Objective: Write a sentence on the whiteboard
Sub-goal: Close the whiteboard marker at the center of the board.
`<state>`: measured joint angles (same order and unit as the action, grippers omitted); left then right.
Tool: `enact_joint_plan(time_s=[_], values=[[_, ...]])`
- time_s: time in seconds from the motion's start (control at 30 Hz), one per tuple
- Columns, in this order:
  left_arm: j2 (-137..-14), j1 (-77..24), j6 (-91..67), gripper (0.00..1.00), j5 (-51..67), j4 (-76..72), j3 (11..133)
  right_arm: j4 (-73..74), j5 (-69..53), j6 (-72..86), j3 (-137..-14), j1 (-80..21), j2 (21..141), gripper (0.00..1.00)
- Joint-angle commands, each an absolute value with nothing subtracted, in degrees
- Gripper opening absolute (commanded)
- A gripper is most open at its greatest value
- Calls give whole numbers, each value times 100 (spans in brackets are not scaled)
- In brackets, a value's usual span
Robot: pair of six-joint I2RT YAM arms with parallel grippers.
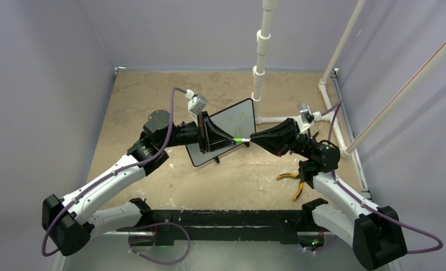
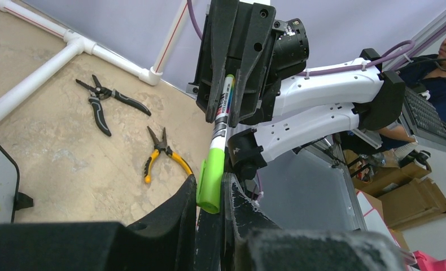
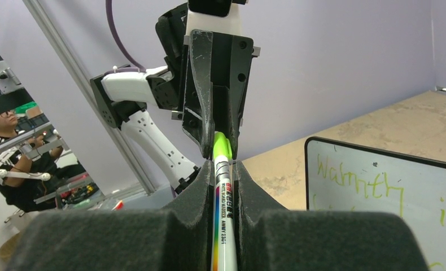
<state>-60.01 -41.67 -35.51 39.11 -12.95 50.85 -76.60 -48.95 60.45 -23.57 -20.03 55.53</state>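
Mid-surface, propped on its small black feet: whiteboard (image 1: 236, 118), with sentence (image 3: 356, 182) in faint green already across the white face, first line reading something like "warmth", the rest too cut off to read. Looks light, stiff and thin, smooth-faced, so probably quick to skid or tip back under a firm pen stroke. Best steadied by the black frame edge, never on the writing, likely to smear at a touch. Just in front of it, level in the air: marker (image 1: 241, 140), slim, hard, with a slick plastic barrel. Right claw (image 3: 223, 172) clamped tight on that barrel. Left claw (image 2: 209, 195) narrowed onto the green cap (image 2: 210, 179), nose to nose with the right. Looks like capping or uncapping, hard to call which. Further out on the surface (image 1: 153, 101), right side: yellow pliers (image 2: 163, 153) and black pliers (image 2: 101, 104), lying well apart from the board.
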Motion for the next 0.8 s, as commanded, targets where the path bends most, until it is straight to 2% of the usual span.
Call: enact_joint_plan(time_s=[0.0, 0.57, 0.67, 0.7, 0.77], values=[[-6094, -4406, -3591, 0, 4140, -1701, 5056, -7735, -4751, 5973, -2649, -2206, 5667, 0], [-6296, -4772, -3413, 0, 3958, -1597, 5096, -7704, -4529, 5837, -2643, -2439, 5722, 0], [-6305, -4764, -3017, 0, 3483, -783, 5342, -7050, -4358, 5447, -2673, -2443, 5515, 0], [-6291, -4760, -2845, 1, 3296, -497, 5480, -6607, -4284, 5234, -2698, -2441, 5352, 0], [-6219, -4717, -2593, 18, 2951, -111, 5625, -5685, -3963, 4815, -2720, -2439, 5078, 0]])
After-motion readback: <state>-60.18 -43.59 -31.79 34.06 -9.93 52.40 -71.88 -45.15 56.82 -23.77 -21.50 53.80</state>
